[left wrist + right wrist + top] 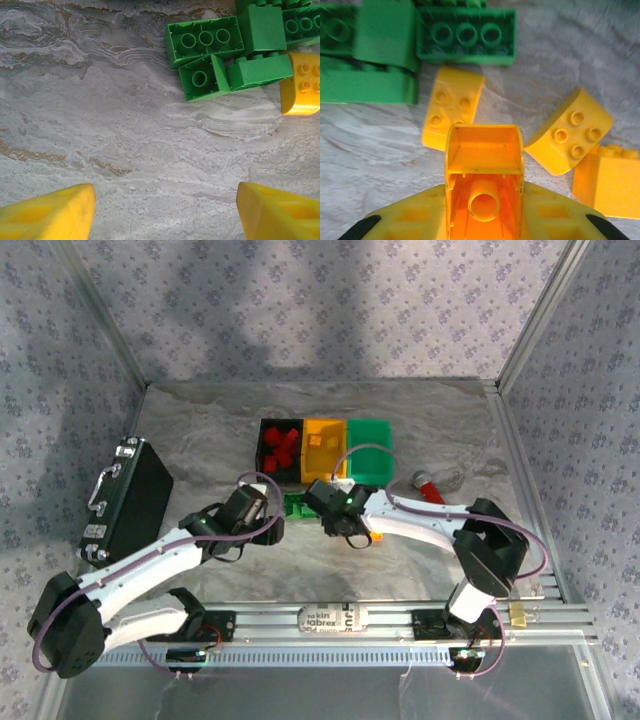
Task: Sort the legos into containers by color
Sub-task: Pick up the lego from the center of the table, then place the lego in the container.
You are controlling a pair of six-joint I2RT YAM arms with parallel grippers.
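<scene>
Right wrist view: my right claw (485, 212) is clamping one yellow lego (485, 150) by its near end, risking it pivoting loose over the neighbouring yellow legos (452, 107).

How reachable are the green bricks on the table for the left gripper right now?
Probably yes: the left gripper is open and empty, with bare table between it and the green bricks.
</scene>
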